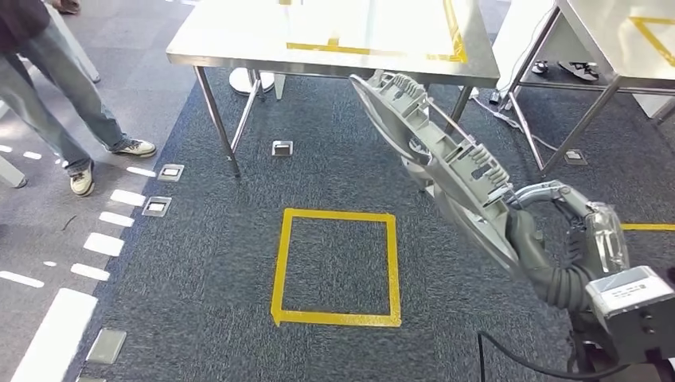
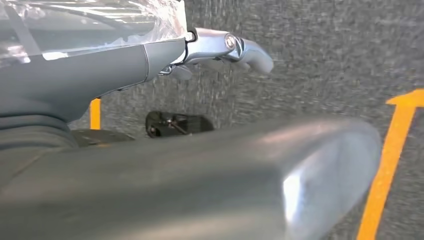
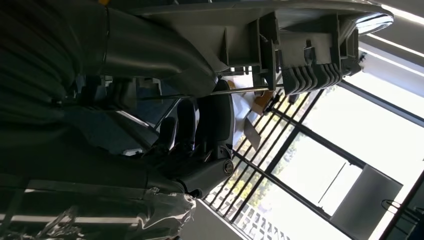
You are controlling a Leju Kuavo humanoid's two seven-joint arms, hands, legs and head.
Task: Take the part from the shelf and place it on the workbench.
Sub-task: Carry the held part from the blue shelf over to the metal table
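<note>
Now, part [image 1: 434, 151]: a long grey plastic moulding with ribs and clips on its upper face; it is in the air over the dark carpet, in front of the near corner of the workbench.
Part, long axis: it runs on a diagonal in the head view, from the right hand up and away toward the workbench; the far end is higher and points at the table's front edge, the near end is lower, at the hand.
Part, close view: in the right wrist view the ribbed upper face shows, with a row of thin fins.
Right hand [image 1: 529, 219]: it grips the near end of the part; the thumb and the dark fingers [image 3: 200, 125] are closed around it.
Left hand [image 2: 220, 50]: it hangs over the carpet, fingers stretched out and nothing between them.
Workbench [image 1: 239, 44]: a steel table with yellow tape lines on the top, standing beyond the part; the part does not touch it.
Yellow tape square [image 1: 334, 267]: on the carpet, below and to the left of the part.
Second steel table [image 1: 613, 32]: at the right, apart from the workbench.
Person [image 1: 48, 87]: legs in jeans and light shoes, at the far left, well apart from the part.
</note>
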